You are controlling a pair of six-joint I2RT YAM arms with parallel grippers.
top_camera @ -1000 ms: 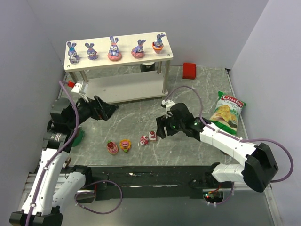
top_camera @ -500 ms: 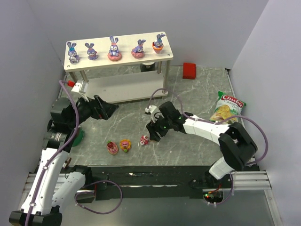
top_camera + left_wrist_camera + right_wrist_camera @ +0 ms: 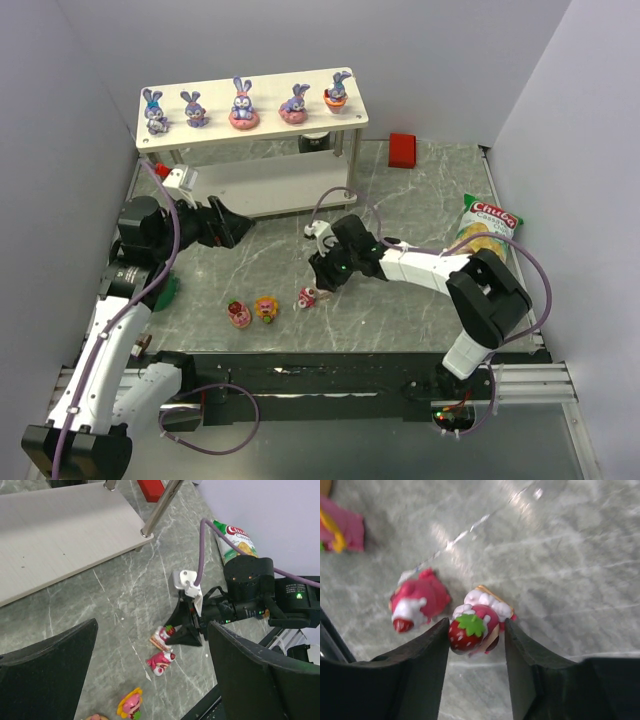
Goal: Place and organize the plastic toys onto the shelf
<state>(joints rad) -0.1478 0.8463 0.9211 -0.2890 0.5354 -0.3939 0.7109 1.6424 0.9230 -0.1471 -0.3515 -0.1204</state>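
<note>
Overhead view alone: the shelf (image 3: 275, 130) stands far left on the desk (image 3: 420, 200), five bunnies (image 3: 241, 104) in a row on its top board; the right arm covers the toy at its tip
Right wrist view alone: a strawberry cake slice (image 3: 481, 611) sits on the desk between the two black fingers (image 3: 422, 672), a red sweet (image 3: 417, 605) just beside it
Left wrist view alone: the right claw (image 3: 176, 636) from the side, its tip down at the cake slice, the red sweet lying near
Right claw: about half apart, astride the cake slice; one finger touches the strawberry, the other is at the slice's edge; I cannot tell whether it is clamped
Left claw (image 3: 238, 226): spread wide, holds nothing, above the desk in front of the shelf's lower board
Other toys: a pink-and-yellow sweet (image 3: 266, 308) and a pink sweet (image 3: 238, 314) side by side near the front edge, well apart from the shelf
Around: red block (image 3: 403, 149) to the right of the shelf's right end, crisp bag (image 3: 485, 235) at the right, green plate (image 3: 168, 290) partly under the left arm
In the way: the left claw hangs between the desk toys and the lower board; a purple cable (image 3: 340, 197) arches over the right claw
</note>
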